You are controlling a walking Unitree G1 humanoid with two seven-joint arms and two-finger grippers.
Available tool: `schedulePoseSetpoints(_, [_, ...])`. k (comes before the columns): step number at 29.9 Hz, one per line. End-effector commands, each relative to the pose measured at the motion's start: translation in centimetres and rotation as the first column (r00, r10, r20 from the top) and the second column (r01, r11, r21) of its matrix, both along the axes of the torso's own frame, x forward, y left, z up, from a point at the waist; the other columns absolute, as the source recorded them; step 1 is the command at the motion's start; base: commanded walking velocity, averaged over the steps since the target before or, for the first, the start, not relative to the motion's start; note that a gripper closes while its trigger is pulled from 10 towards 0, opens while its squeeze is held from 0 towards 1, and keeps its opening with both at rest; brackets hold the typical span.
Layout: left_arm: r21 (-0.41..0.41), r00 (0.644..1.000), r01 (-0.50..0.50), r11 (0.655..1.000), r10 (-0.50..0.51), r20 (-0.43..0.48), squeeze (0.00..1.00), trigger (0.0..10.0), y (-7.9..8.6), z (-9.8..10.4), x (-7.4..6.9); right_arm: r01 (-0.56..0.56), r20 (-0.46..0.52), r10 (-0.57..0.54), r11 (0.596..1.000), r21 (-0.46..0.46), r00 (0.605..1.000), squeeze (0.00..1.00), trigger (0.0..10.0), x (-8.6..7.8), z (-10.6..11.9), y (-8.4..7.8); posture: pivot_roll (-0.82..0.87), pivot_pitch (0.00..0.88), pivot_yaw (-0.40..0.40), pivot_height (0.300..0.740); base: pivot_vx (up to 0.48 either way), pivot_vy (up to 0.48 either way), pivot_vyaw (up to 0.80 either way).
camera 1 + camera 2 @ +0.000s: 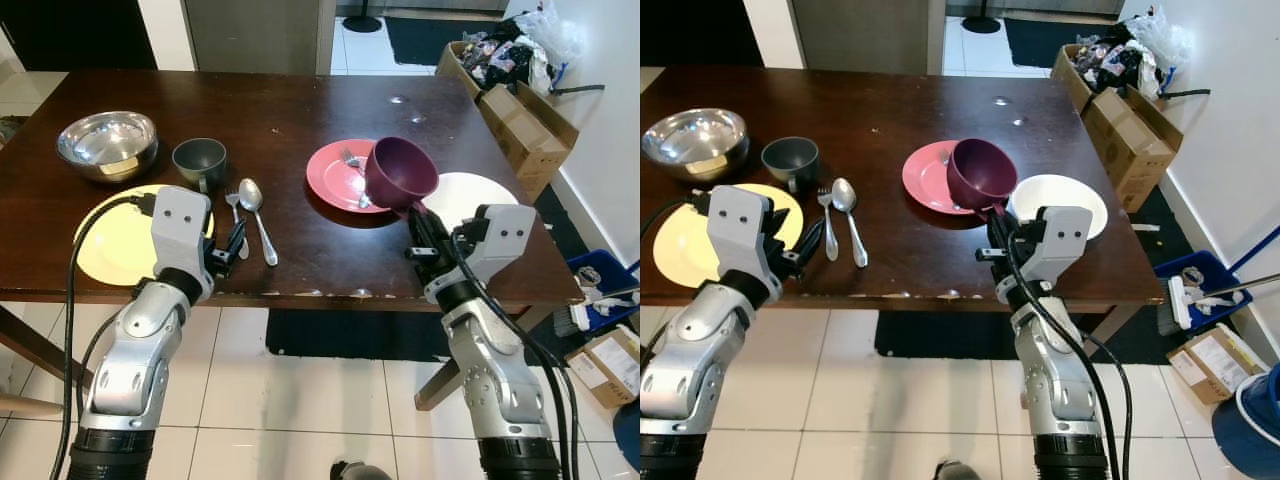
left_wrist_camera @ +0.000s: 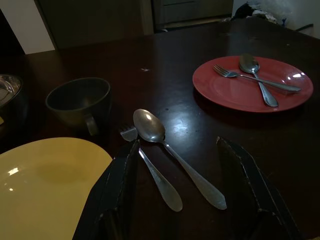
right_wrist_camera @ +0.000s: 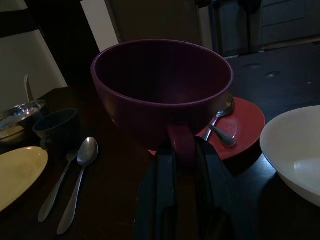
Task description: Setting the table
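My right gripper (image 1: 413,228) is shut on the handle of a purple cup (image 1: 400,172), holding it tilted above the near edge of the red plate (image 1: 335,182). A fork (image 2: 235,75) and a spoon (image 2: 256,75) lie crossed on that plate. A white bowl (image 1: 470,195) sits just right of the cup. My left gripper (image 1: 236,240) stands open low over the table's front edge, right of the yellow plate (image 1: 115,240). Ahead of it lie a spoon (image 1: 257,215) and a fork (image 1: 235,205), with a dark green cup (image 1: 199,160) behind them.
A steel bowl (image 1: 106,142) stands at the table's left back. The dark wooden table (image 1: 300,110) is bare along its far edge. Cardboard boxes (image 1: 520,125) with clutter line the wall at the right. A blue bin (image 1: 605,275) lies right of the table and white tiled floor beyond it.
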State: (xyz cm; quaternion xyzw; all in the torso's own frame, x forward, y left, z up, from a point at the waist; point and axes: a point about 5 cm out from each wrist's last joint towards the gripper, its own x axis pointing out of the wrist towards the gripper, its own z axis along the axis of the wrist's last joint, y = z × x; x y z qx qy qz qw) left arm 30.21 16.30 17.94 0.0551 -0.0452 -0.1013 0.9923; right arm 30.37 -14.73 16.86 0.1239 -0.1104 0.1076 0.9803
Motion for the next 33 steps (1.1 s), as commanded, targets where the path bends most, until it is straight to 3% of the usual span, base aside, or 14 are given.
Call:
schedulePoseSetpoints(1, [0.008,1.0,-0.003,1.0,0.003,-0.014,0.0,10.0,0.04,-0.24,-0.2,-0.001,0.007,0.001,1.0,0.004,1.0,0.0,10.0,-0.05,0.23,-0.15,-0.11,0.012,0.032,0.74,-0.244,0.0,0.0])
schedulePoseSetpoints(33, [0.011,1.0,-0.024,1.0,0.024,-0.017,0.0,10.0,0.35,-0.28,-0.18,-0.006,-0.006,0.006,1.0,0.001,1.0,0.0,10.0,-0.18,0.01,-0.07,-0.11,0.025,0.031,0.74,-0.364,0.0,0.0])
